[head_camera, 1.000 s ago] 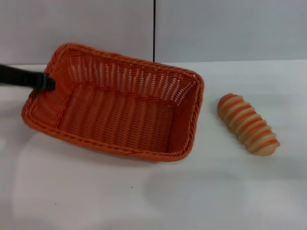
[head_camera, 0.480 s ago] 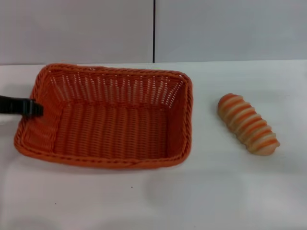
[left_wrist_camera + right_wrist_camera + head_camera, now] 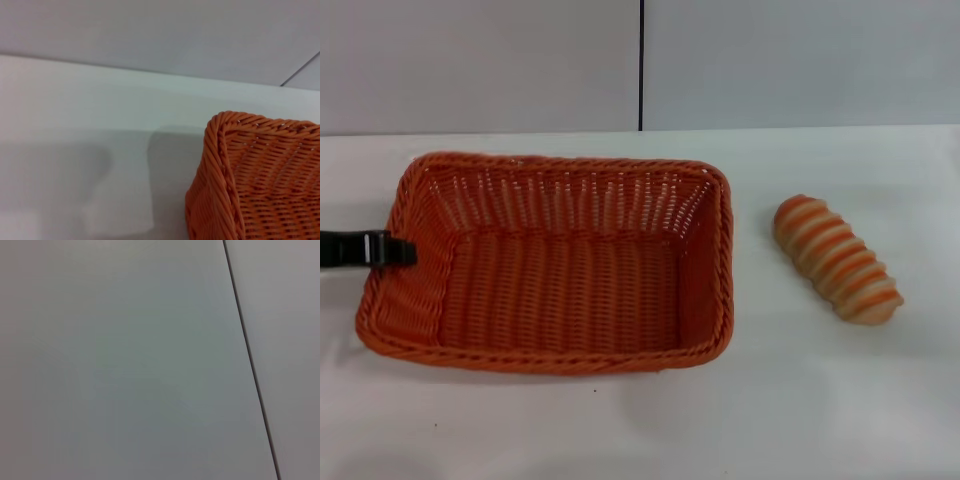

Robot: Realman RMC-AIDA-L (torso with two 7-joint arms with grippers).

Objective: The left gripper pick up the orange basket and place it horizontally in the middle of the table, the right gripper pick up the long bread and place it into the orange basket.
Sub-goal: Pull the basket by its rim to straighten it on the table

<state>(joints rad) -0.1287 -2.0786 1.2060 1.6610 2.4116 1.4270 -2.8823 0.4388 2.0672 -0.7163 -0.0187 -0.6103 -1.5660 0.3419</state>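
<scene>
Left end effector (image 3: pixel 398 250): black, slim, reached in from the left edge of the head view; its tip met the left short wall of the orange basket at the braided rim. It clamped the rim.
Orange basket (image 3: pixel 552 268): sat flat on the white worktop (image 3: pixel 640 420), open side up, long sides running left to right, left of the centre of the head view. Its left short wall lay at the left end effector's tip; the rest of the basket stretched away from that tip toward the robot's right. Nothing was inside.
Basket in the left wrist view: one rounded corner (image 3: pixel 225 150) of the rim and a sloping woven wall showed, with worktop and a pale wall behind.
Long bread (image 3: pixel 836 258): lay on the worktop to the right of the basket, apart from it, set diagonally, its near end pointing toward the robot's right. It was far from the left end effector, with the whole basket between them.
Right end effector: not seen; the right wrist view showed only a pale panel (image 3: pixel 125 365) with a dark seam (image 3: pixel 250 365).
</scene>
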